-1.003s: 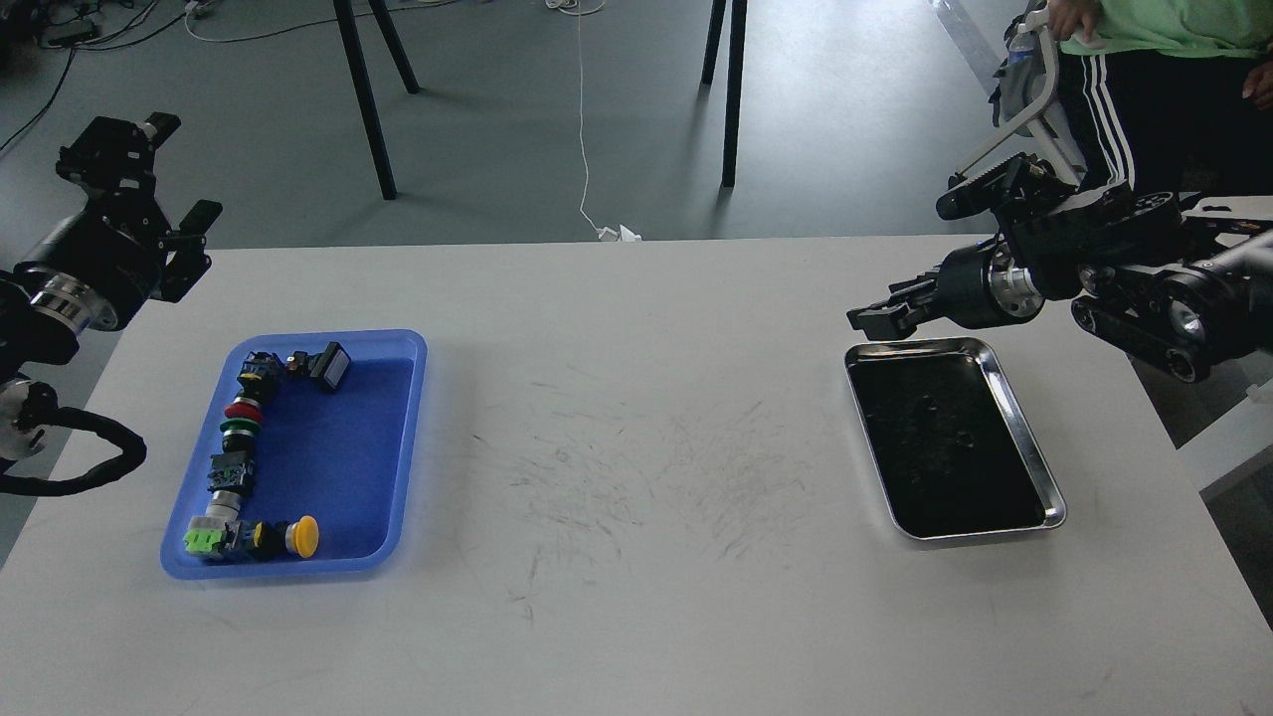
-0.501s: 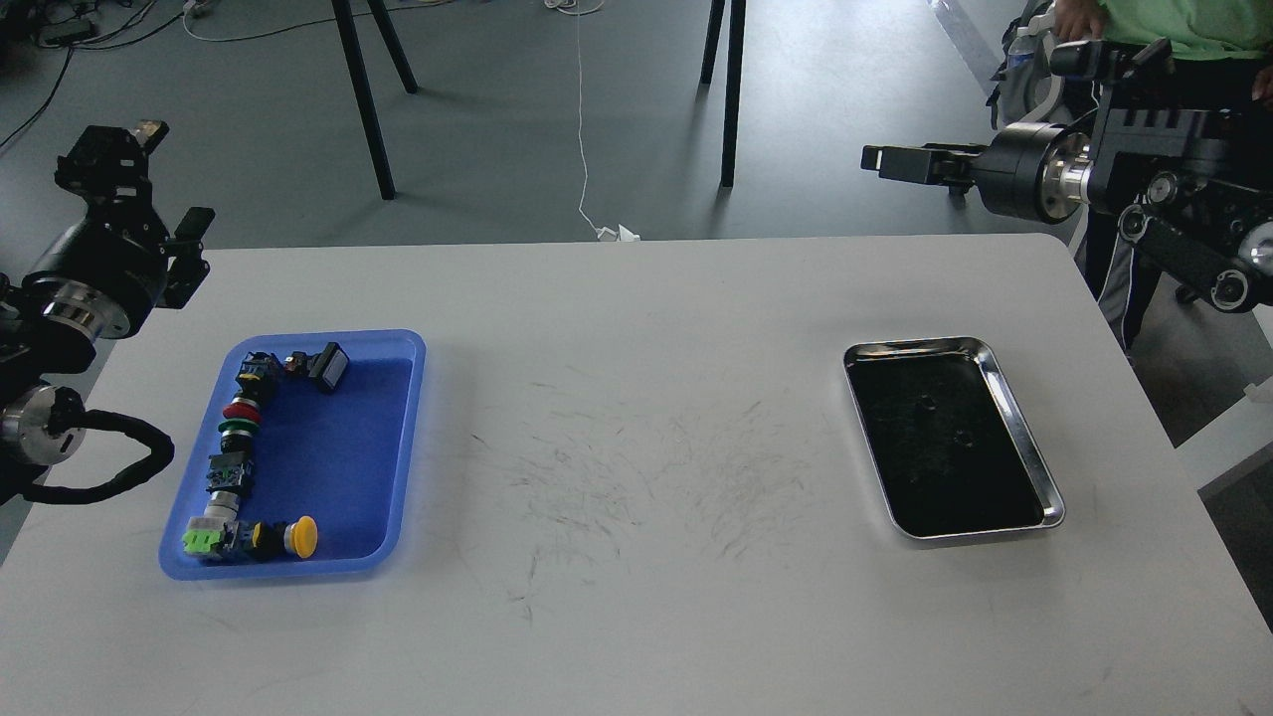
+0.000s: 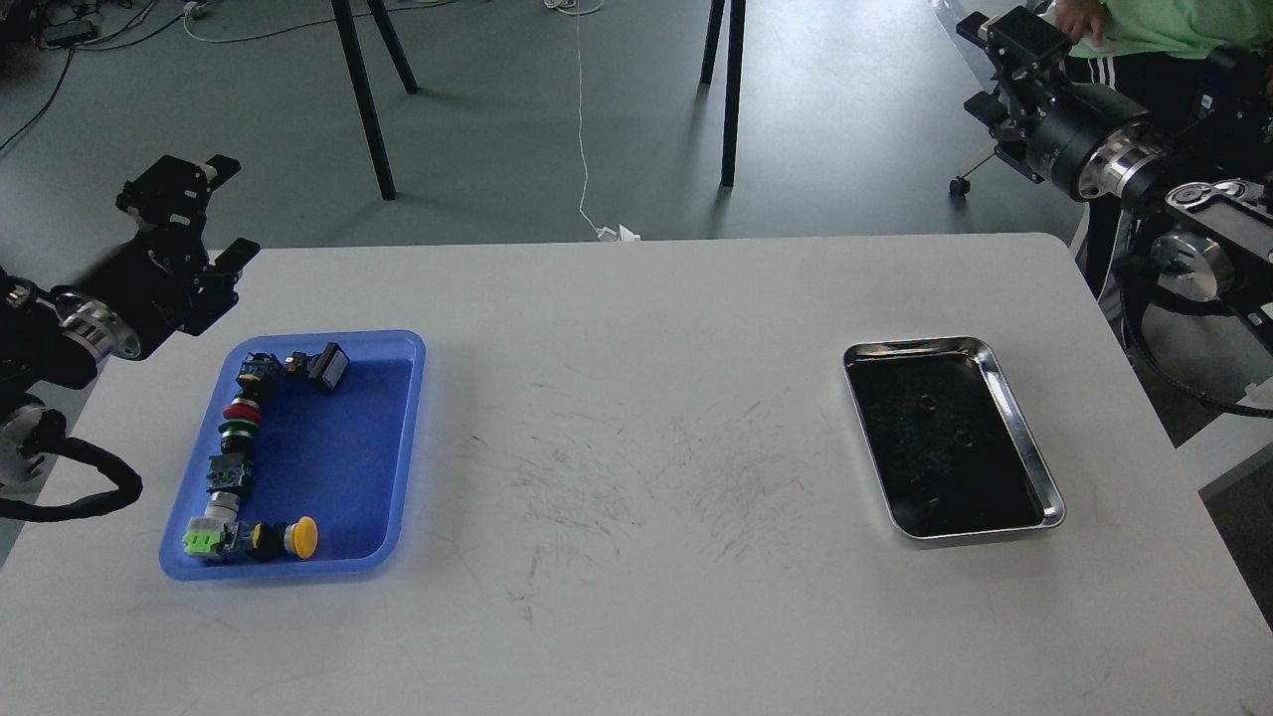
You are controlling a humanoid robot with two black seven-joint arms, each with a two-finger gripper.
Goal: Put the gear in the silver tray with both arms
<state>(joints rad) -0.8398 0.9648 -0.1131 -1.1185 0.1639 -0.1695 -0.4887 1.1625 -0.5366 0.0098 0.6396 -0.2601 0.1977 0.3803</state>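
Note:
The silver tray (image 3: 1034,455) lies on the right part of the white table, and its dark bottom holds no part. The gear, several push-button switch parts (image 3: 239,438), lies in a row along the left side of the blue plastic tray (image 3: 338,457), with a yellow button (image 3: 303,535) at the front. My left gripper (image 3: 211,211) hovers open and empty off the table's far left corner, just behind the blue tray. My right gripper (image 3: 995,65) is raised high beyond the table's far right corner, well away from the silver tray. Its fingers are dark and spread open.
A person in a green shirt (image 3: 1154,25) stands behind my right arm. Black stand legs (image 3: 363,99) and a white cable (image 3: 583,119) are on the floor beyond the table's far edge. The scuffed table top (image 3: 636,477) separates the two trays.
My right arm has lifted from just over the silver tray's far end and swung up and back to the right. My left gripper has shifted right and slightly down, toward the blue tray.

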